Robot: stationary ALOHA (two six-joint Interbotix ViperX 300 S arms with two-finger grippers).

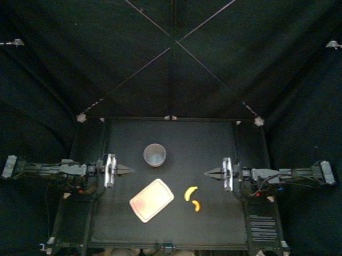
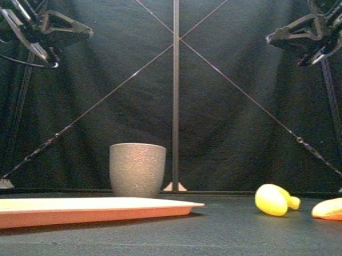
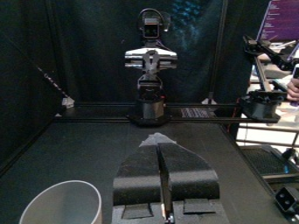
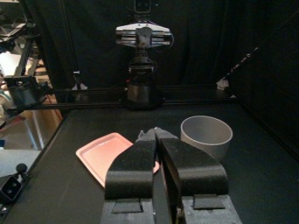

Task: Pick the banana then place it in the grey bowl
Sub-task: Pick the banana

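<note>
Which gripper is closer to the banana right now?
The right gripper: the banana lies right of the pink tray, on its side of the table.

Bare table (image 1: 201, 145) lies between banana (image 1: 193, 198) and cup (image 1: 155, 154), whose mouth is clear from above. The tray (image 1: 151, 200) lies close beside the banana, on the left arm's side.

Black table (image 1: 120, 135), bearing grey speckled cup (image 1: 155, 153), pink tray (image 1: 150, 200), yellow banana (image 1: 193, 197)

Matt grey bowl (image 2: 138, 168), seemingly glossy banana (image 2: 273, 199)
</note>
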